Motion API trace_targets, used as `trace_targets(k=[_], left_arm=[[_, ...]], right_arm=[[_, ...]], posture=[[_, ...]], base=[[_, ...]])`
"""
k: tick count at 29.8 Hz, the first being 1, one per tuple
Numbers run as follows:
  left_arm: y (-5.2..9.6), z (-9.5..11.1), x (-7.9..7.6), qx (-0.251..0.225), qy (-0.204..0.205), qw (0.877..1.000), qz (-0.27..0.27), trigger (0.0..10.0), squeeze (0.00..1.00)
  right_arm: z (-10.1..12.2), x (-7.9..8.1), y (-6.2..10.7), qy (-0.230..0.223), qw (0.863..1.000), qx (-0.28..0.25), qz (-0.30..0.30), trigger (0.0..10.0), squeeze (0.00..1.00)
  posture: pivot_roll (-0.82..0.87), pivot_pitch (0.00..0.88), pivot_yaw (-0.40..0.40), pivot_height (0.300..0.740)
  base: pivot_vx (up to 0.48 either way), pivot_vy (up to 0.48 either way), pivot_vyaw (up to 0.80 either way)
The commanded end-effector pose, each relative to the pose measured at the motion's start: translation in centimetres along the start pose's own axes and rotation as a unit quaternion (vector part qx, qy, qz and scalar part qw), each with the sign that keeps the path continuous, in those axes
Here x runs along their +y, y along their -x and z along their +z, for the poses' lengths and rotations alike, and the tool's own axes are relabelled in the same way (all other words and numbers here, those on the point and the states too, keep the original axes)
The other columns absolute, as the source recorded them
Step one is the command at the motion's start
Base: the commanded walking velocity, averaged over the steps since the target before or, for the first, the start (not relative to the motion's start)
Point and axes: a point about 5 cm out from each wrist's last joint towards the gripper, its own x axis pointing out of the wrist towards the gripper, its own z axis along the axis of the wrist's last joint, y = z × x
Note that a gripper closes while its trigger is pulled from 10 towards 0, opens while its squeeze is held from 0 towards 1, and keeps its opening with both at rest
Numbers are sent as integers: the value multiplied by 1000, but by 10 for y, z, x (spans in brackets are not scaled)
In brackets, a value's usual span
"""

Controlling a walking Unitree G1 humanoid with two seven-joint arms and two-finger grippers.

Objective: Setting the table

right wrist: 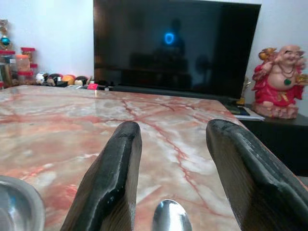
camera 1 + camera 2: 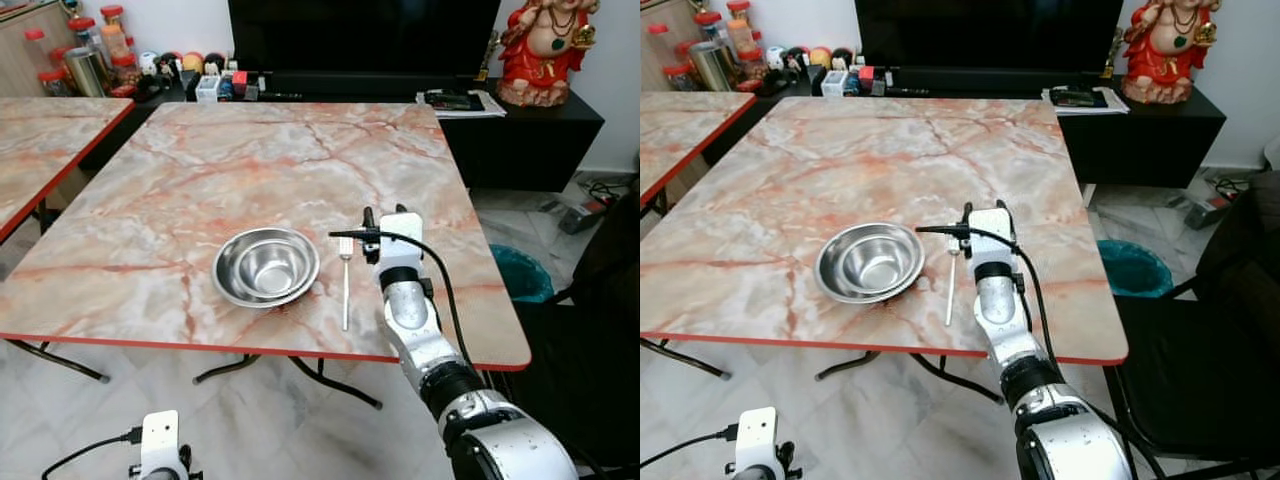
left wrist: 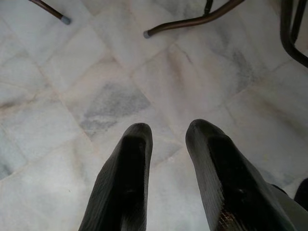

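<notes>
Setting the table, early stage. Nearest the robot, the left hand (image 3: 168,159) hangs idle over the marble floor, below the tabletop's near edge, its fingers parted and holding nothing. On the marble-patterned tabletop (image 2: 270,160), a stacked pair of steel bowls (image 2: 266,265) sits close to the near edge. Just to the bowls' right lies a fork, handle toward the robot. The right hand (image 1: 183,178) hovers over a spoon's far end, fingers apart and straddling its bowl (image 1: 171,216), gripping nothing. Judged from this layout, one place is laid; any further settings remain. Beyond the bowls, the tabletop's far half is bare.
</notes>
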Motion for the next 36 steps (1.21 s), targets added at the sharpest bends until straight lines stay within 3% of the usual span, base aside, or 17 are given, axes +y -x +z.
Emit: trace_targets(k=[1, 18, 36], left_arm=[[0, -3, 3, 6, 3, 1000, 8, 10000, 0], [0, 0, 8, 3, 0, 1000, 12, 10000, 0], [1, -3, 5, 5, 3, 1000, 11, 10000, 0]], right_arm=[[7, 2, -2, -6, 1000, -14, 1, 10000, 0], [5, 9, 2, -14, 1000, -14, 4, 10000, 0], [3, 7, 5, -13, 1000, -13, 4, 10000, 0]], posture=[[32, 0, 21, 719], [36, 0, 32, 719], [32, 0, 22, 719]], base=[[0, 326, 0], [0, 329, 0], [0, 338, 0]])
